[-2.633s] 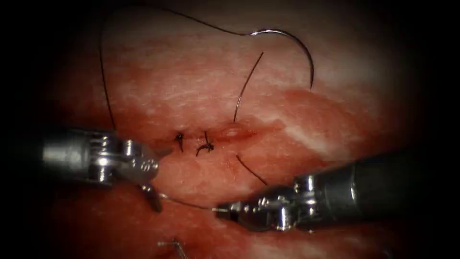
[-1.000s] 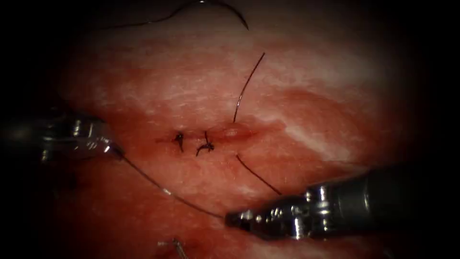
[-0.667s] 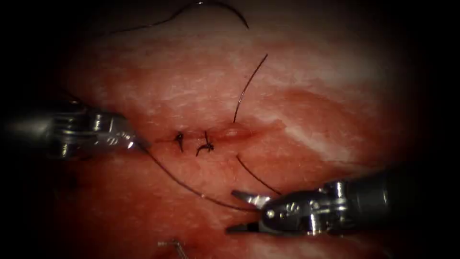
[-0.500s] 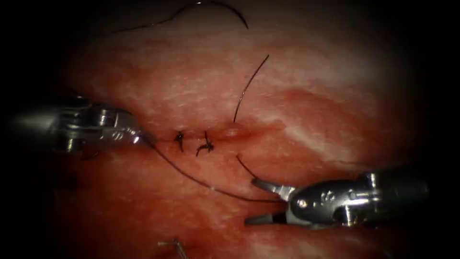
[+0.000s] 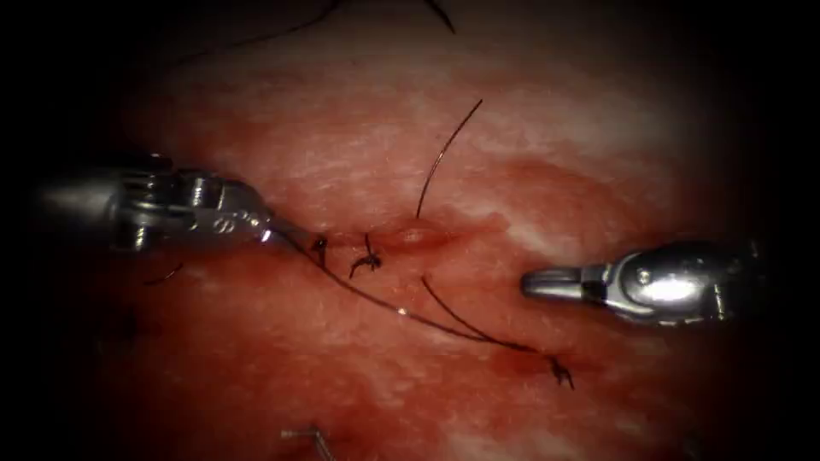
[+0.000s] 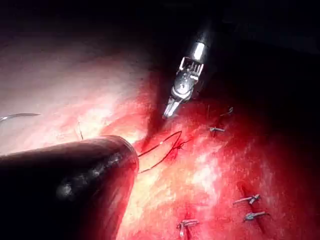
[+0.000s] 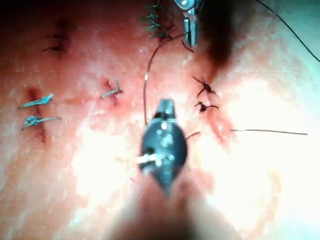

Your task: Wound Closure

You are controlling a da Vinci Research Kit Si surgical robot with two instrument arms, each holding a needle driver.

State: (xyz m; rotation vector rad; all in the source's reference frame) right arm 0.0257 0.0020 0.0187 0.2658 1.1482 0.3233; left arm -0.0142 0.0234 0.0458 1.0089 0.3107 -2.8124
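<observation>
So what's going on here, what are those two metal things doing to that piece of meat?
It's stitching practice on pork tissue. The left hand is shut on the thread beside the cut, where two knots already sit. The thread runs down and right across the tissue then bends back to the cut. The right hand is shut, holds nothing and hovers right of the cut. The curved needle lies free at the far edge, not in the tissue.

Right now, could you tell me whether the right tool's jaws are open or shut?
Shut. The right tool ends in one closed tip with no gap, holding nothing, clear of the thread.
</observation>
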